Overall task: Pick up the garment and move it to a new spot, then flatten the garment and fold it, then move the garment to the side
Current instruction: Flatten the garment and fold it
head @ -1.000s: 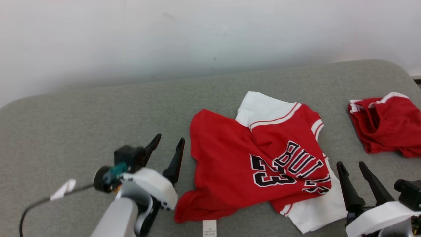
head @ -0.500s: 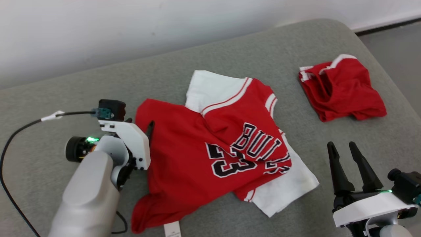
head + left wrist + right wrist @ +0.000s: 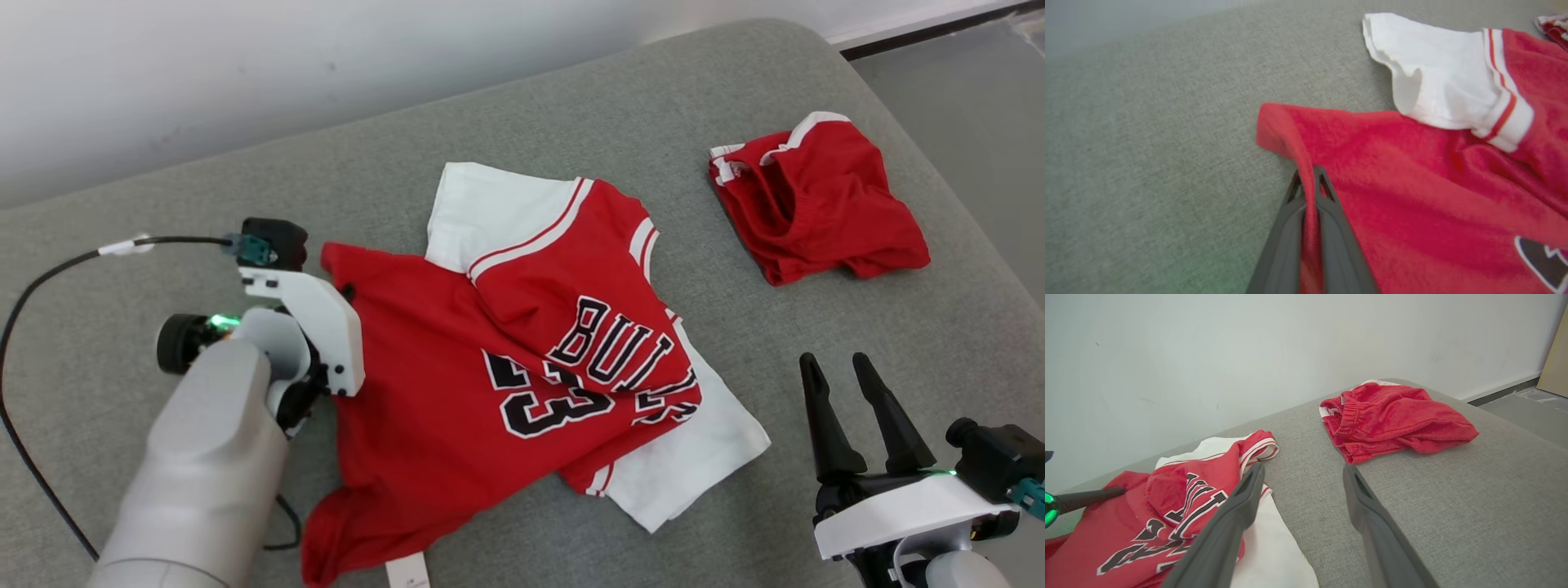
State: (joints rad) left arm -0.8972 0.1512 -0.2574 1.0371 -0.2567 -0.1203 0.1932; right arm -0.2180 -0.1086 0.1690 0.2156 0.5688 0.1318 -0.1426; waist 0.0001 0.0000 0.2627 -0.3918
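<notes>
The left gripper [image 3: 1309, 174] was found clamped on the jersey [image 3: 424, 367], which lay near the cushion's [image 3: 571, 106] middle; the right gripper [image 3: 834, 363] was noted spread.

Rumpled red-and-white jersey [image 3: 424, 384] on grey cushion [image 3: 571, 106]

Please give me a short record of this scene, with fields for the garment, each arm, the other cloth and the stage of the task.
garment: red and white jersey, crumpled, lying on the grey cushion
left arm: left gripper shut on the jersey's red edge
right arm: right gripper open, holding nothing, beside the jersey's white part
other cloth: red shorts, bunched, apart from the jersey
stage: jersey gripped; not yet flattened or folded
</notes>
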